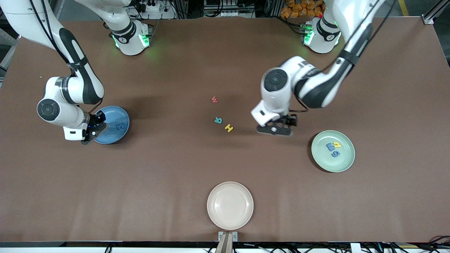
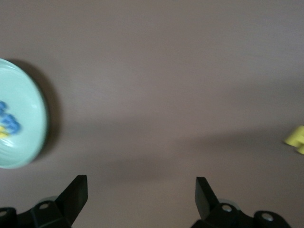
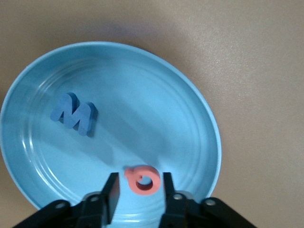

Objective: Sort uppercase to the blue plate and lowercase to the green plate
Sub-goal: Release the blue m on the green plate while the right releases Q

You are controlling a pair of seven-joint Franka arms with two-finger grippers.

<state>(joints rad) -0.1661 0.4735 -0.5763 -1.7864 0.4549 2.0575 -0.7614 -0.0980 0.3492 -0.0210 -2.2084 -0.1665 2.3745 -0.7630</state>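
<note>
My right gripper [image 1: 92, 135] hangs over the blue plate [image 1: 105, 116] at the right arm's end of the table. In the right wrist view its jaws [image 3: 139, 190] stand open, a gap on each side of the red Q [image 3: 142, 179]. The blue W [image 3: 73, 114] lies in the blue plate [image 3: 204, 118]. My left gripper [image 1: 275, 130] is wide open and holds nothing, over bare table between the yellow H [image 1: 229, 128] and the green plate [image 1: 342, 165]. The green plate holds a curved yellow h [image 1: 337, 144], a blue g [image 1: 335, 153] and another blue letter [image 1: 330, 146]. The teal R [image 1: 218, 120] and small red w [image 1: 214, 99] lie mid-table.
A cream plate [image 1: 230, 205] sits near the table's front edge, nearer to the camera than the loose letters. In the left wrist view, the green plate [image 2: 28, 128] and the yellow H [image 2: 297, 138] show at opposite edges, with bare brown table between them.
</note>
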